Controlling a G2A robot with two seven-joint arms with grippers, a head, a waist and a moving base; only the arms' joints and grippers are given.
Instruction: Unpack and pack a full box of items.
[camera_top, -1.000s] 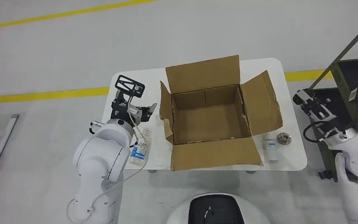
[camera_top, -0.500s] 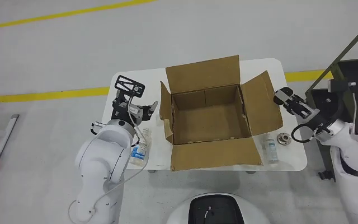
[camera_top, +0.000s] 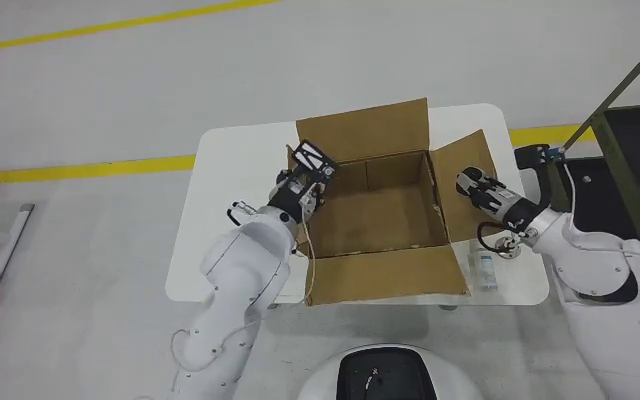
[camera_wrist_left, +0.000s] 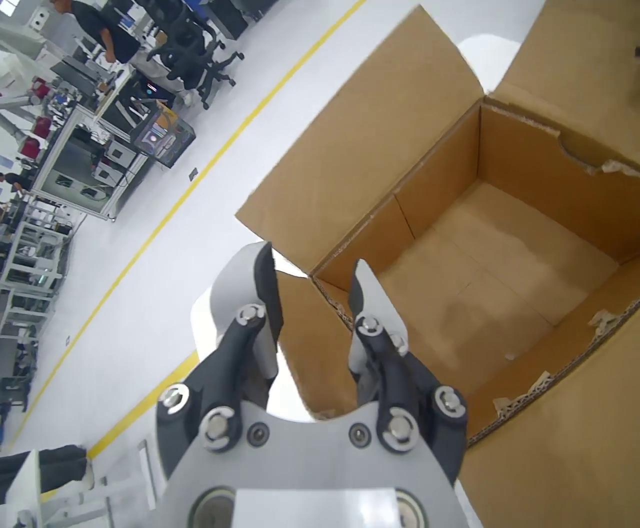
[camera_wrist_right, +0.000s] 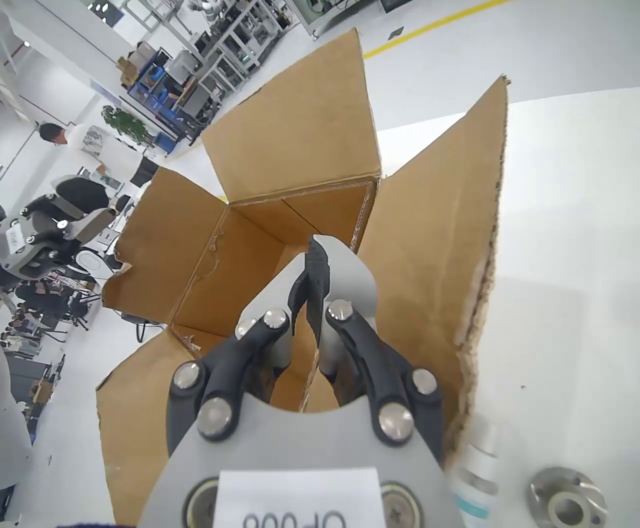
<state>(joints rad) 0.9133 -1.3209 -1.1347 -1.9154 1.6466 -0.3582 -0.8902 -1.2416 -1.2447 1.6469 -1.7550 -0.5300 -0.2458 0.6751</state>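
presently: cardboard box (camera_top: 380, 215), flaps open, just ahead of both jaws. left gripper (camera_wrist_left: 310, 272): jaws apart, box corner seen between them. right gripper (camera_wrist_right: 316, 252): jaws together over side flap; bottle (camera_wrist_right: 475, 465) and metal flange (camera_wrist_right: 565, 500) just behind.

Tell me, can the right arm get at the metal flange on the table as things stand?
Probably yes. The metal flange lies uncovered on the table beside a bottle, outside a flap of the box. The right gripper, shut, hangs over that flap close by.
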